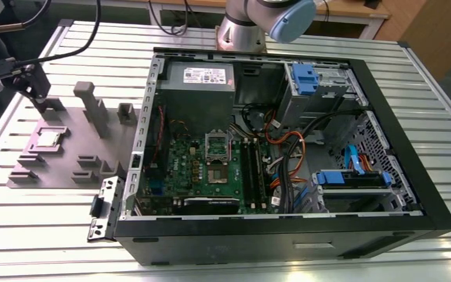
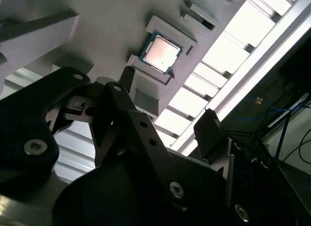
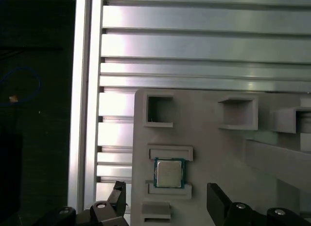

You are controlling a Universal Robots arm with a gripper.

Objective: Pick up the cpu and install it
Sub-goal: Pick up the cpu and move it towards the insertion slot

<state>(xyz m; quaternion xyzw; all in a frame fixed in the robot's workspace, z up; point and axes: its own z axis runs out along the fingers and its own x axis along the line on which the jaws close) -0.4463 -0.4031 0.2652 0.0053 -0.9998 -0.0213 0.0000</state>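
Pincer (image 1: pixel 33 88) hangs spread and empty at the exterior view's left, over the grey fixture plate (image 1: pixel 77 138) on the slatted surface (image 1: pixel 53 235). cpu (image 3: pixel 169 172) lies flat in its pocket on that plate, square, no long axis; in the first wrist view it sits on the midline between both fingertips, just beyond them. Upright posts (image 1: pixel 94 111) stand near. Open computer case (image 1: pixel 288 241) lies rightward, its socket frame (image 1: pixel 218 147) well apart.

cpu (image 3: pixel 169 172): silver-grey top, green rim
tray (image 3: pixel 218 153): plain grey-mauve
table (image 1: pixel 37 223): silver, ribbed stripes
case (image 1: pixel 288 244): black
motherboard (image 1: pixel 202 170): green
drive clips (image 1: pixel 304 76): blue
cables (image 1: pixel 284 141): orange, black
gripper (image 3: pixel 166 192): black
arm (image 1: pixel 245 29): silver, pale-blue cap
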